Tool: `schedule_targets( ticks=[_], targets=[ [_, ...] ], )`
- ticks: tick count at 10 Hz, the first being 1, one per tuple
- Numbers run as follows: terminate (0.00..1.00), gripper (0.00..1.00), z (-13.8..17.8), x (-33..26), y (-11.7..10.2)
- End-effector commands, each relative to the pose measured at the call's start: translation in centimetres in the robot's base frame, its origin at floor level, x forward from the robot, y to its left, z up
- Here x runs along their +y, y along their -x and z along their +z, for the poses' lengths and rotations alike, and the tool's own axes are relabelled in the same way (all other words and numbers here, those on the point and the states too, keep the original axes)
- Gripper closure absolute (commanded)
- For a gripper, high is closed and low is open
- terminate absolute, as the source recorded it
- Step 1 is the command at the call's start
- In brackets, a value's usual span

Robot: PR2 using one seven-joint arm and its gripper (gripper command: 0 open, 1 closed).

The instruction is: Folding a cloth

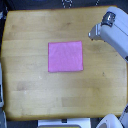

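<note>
The pink-magenta cloth (pixel 65 56) lies flat and spread out near the middle of the wooden tabletop (pixel 30 35), roughly square in outline. The robot arm (pixel 111 32) reaches in from the exterior view's upper right, its grey-white body above the table's far right part, well apart from the cloth. The end of the arm nearest the cloth (pixel 93 35) is blurred, and the fingers do not show clearly, so I cannot tell whether the gripper is open or shut. Nothing appears held.
The table's edges show on all sides, with dark floor beyond. White robot parts (pixel 107 121) sit at the bottom right, and a pale object (pixel 2 95) at the left edge.
</note>
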Motion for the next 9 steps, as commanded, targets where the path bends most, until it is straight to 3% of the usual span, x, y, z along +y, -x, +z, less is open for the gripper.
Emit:
schedule_targets(
  ticks=[1,9],
  targets=[
    [0.0,0.0,-0.1,0.1,0.0],
    [0.0,0.0,-6.3,5.9,-1.1]
  ],
)
